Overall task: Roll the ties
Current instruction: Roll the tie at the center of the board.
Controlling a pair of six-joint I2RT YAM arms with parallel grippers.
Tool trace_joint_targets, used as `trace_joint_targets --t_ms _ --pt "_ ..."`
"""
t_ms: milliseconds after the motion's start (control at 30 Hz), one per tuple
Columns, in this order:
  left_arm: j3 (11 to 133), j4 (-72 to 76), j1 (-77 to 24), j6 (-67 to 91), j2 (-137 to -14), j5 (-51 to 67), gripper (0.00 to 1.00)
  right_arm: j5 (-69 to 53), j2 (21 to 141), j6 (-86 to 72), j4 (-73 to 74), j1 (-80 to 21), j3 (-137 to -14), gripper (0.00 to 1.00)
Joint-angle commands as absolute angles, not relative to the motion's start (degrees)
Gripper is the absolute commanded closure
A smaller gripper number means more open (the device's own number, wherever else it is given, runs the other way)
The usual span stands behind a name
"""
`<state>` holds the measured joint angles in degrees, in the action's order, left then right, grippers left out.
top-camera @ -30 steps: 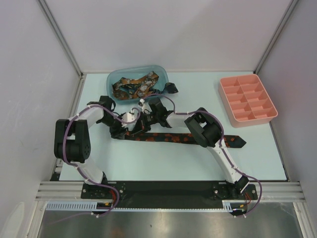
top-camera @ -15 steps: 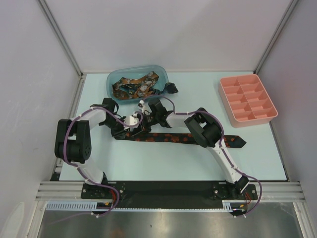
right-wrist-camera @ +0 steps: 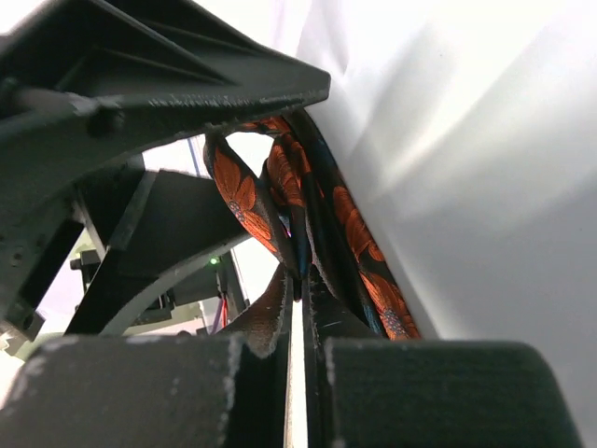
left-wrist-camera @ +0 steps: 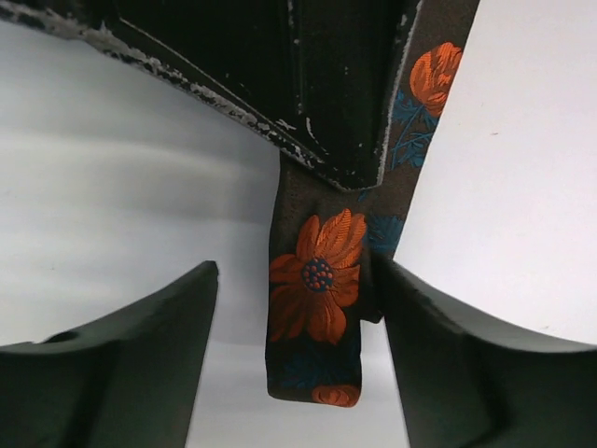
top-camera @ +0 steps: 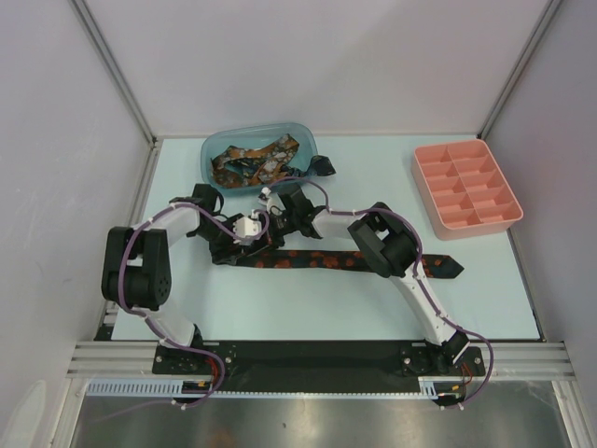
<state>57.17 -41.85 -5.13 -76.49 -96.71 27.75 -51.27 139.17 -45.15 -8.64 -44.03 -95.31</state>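
Here, right fingers (right-wrist-camera: 438,392) pinch the tie (left-wrist-camera: 315,280) (orange blooms); left fingers (left-wrist-camera: 121,364) spread, its end between them.

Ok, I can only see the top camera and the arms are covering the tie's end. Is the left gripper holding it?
Observer: No. In the left wrist view the left gripper is open, and the tie has its end lying between the jaws.
Operator: What's on that end?
Observer: A big orange flower.
Operator: What about the right gripper?
Observer: The right wrist view shows the right gripper almost shut, pinching the tie's folded layers.
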Motion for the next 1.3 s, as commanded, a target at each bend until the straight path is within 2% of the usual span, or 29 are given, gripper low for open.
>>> trace_joint_targets --t_ms 0,200,367,500,533,567,667,933,1067,1133,1167,1200,1267 --pt "57.13 -42.19 -6.15 -75.59 -94.22 31.55 0.19 -51.06 137.99 -43.59 -8.09 -43.86 -98.09 1.00" --pt "58.45 -42.10 -9.31 -75.15 -95.62 32.69 0.11 -51.33 137.90 -44.47 -8.79 -43.51 -98.09 1.00" --pt "57.75 -41.66 -11.16 -75.41 -96.67 31.91 0.09 -51.94 137.99 -45.35 -9.92 -43.24 -97.82 1.00" --pt "57.04 -39.04 -12.13 -74.62 -97.12 29.53 0.20 -52.38 137.90 -46.14 -10.28 -43.33 -97.47 1.00" --pt "57.04 -38.50 -12.13 -74.10 -97.12 29.01 0.24 -52.47 137.81 -46.23 -10.37 -43.24 -97.47 1.00" --pt "56.95 -38.24 -12.13 -74.09 -97.55 28.66 0.33 -52.56 137.73 -46.40 -10.46 -43.33 -97.38 1.00" --pt "56.87 -38.41 -12.13 -73.83 -97.56 28.30 0.46 -52.82 137.55 -46.76 -10.55 -43.33 -97.21 1.00" --pt "58.27 -40.34 -11.08 -72.77 -97.56 30.76 0.64 -52.91 136.50 -45.97 -8.35 -42.80 -96.51 1.00" --pt "59.50 -41.92 -10.90 -72.60 -98.17 31.99 0.62 -52.13 136.05 -44.83 -7.30 -42.37 -95.45 1.00" --pt "59.68 -42.10 -10.90 -72.51 -98.09 31.82 0.59 -51.77 136.75 -43.08 -6.24 -42.10 -95.62 1.00" --pt "60.03 -42.27 -10.64 -72.16 -98.00 31.64 0.54 -51.25 137.02 -42.54 -5.72 -42.10 -95.89 1.00" --pt "60.29 -42.45 -10.20 -71.81 -97.65 32.16 0.44 -51.07 137.28 -41.93 -4.84 -42.10 -95.98 1.00" --pt "61.08 -42.80 -8.01 -71.54 -97.03 32.69 0.36 -50.54 137.99 -40.00 -3.35 -41.84 -96.24 1.00"
